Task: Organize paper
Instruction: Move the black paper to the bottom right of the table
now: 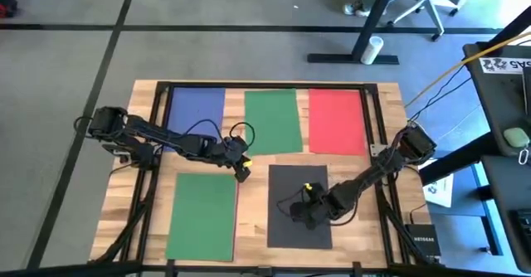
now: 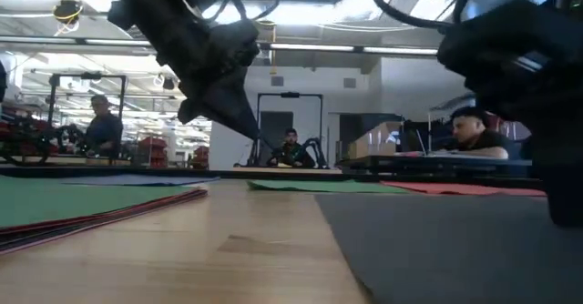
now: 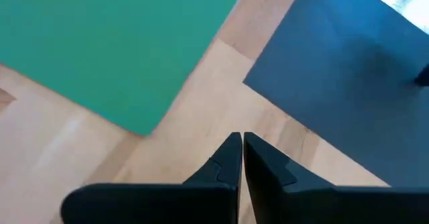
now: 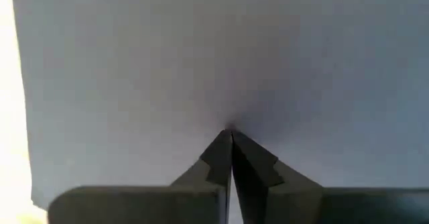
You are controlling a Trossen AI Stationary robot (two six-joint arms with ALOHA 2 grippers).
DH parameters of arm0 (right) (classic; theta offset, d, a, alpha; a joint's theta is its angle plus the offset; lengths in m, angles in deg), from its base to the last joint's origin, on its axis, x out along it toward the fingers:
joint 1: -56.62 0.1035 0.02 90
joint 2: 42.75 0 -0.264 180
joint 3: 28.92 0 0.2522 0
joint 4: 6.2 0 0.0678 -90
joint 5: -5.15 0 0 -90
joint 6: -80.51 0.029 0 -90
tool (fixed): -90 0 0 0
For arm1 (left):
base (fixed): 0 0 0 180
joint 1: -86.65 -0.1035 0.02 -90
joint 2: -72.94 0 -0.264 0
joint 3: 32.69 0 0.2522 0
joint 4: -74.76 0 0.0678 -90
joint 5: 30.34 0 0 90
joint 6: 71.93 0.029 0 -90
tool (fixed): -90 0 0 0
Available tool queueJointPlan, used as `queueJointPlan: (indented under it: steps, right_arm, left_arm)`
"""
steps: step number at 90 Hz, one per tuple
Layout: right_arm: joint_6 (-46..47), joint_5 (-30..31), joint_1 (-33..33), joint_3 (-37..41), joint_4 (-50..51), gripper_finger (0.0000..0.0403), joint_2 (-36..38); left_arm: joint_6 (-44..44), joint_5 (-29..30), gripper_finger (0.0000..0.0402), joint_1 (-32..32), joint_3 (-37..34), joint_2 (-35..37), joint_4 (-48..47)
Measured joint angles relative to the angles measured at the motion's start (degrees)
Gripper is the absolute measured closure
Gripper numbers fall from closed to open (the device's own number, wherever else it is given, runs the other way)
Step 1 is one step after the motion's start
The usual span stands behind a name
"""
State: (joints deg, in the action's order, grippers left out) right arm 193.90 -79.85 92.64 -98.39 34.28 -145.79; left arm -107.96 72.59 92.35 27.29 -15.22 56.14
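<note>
Several sheets of paper lie flat on the wooden table. A blue sheet [image 1: 196, 109], a green sheet [image 1: 272, 121] and a red sheet [image 1: 336, 121] form a row at the far side. Near left, another green sheet [image 1: 202, 215] tops a thin stack whose reddish edges [image 2: 100, 215] show beneath it. A dark grey sheet [image 1: 286, 182] lies near right. My left gripper [image 1: 242, 174] is shut over bare wood [image 3: 201, 117] between the near green sheet and the dark one. My right gripper [image 1: 301, 213] is shut on top of the dark sheet. My right gripper presses its shut fingertips down on the dark grey sheet's top face [image 4: 231, 120], in the sheet's right half, well inside its edges. The fingers come from above, slanting in from the table's right. The sheet lies flat on the table.
Black frame rails [image 1: 377, 119] run around the tabletop, and cables [image 1: 133, 219] trail along its left side. Bare wood [image 1: 253, 219] shows between the near green sheet and the dark sheet. In the low view, people sit in the room beyond the table.
</note>
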Motion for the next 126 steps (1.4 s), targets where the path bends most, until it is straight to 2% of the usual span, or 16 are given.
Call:
queueJointPlan:
  steps: [47,107,126]
  right_arm:
    - [8.4,-1.8,7.1,0.1,7.1,0.0403,0.2]
    - [9.6,-2.7,7.5,0.3,20.3,0.0403,1.5]
    - [9.3,-5.4,8.6,0.7,25.7,0.0403,3.4]
  left_arm:
    - [-0.1,0.4,0.0402,0.3,0.0,0.0,0.8]
    - [0.4,0.4,0.0402,0.3,0.0,0.0,0.9]
    - [0.4,0.4,0.0402,0.3,0.0,0.0,0.9]
